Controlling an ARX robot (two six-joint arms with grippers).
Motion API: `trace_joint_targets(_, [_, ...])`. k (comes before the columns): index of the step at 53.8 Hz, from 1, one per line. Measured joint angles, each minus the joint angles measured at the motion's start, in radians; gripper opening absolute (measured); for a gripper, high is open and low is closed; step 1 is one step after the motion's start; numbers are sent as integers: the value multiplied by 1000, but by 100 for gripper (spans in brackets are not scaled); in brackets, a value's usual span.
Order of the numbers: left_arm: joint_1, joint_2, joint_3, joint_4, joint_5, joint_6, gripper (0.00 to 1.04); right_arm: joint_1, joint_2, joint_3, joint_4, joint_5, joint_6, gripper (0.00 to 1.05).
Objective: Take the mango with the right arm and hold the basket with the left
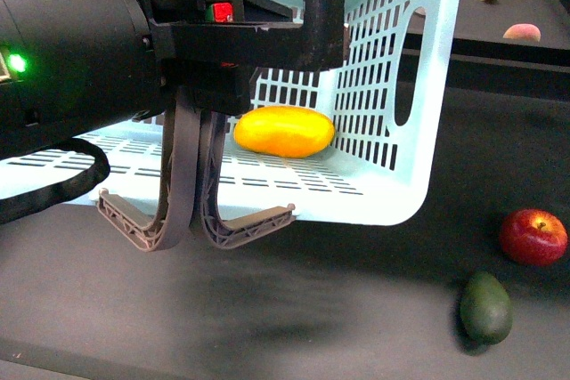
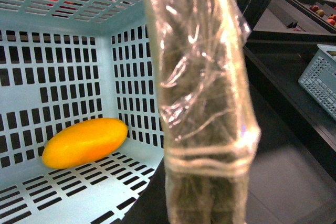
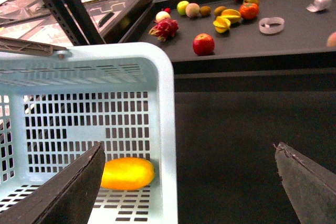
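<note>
Right tool (image 3: 189, 148) gapes wide, empty — mango (image 3: 127, 173) lies in basket (image 3: 168, 129).

Light comes from above. In the front view the basket (image 1: 419, 86) glows almost white at its near edge, and the mango (image 1: 283, 131) has a pale shine on top. A soft, smeary shadow lies on the dim table (image 1: 107, 318) under it. Plastic wrap (image 2: 205, 103) close to the left wrist lens glares and looks fuzzy. The fingers (image 3: 63, 192) of the right gripper (image 3: 189, 148) are fairly sharp.
</note>
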Motion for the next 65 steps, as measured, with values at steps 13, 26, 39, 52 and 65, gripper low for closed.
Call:
trace_joint_targets(13, [0,0,0,0,6,-2,8,-76,-372,-139,-251,64,33,97])
trace_joint_targets(26, [0,0,0,0,4,-2,8,-68,-647,-218,-454,173,46,97])
trace_joint_targets(39, [0,0,0,0,3,-1,8,-70,-656,-229,-425,158,21,95])
trace_joint_targets(52, [0,0,0,0,6,-1,8,-178,-740,-339,-196,22,-235,58])
trace_joint_targets(65, [0,0,0,0,5,-2,8,-180,-811,-374,-236,16,-280,14])
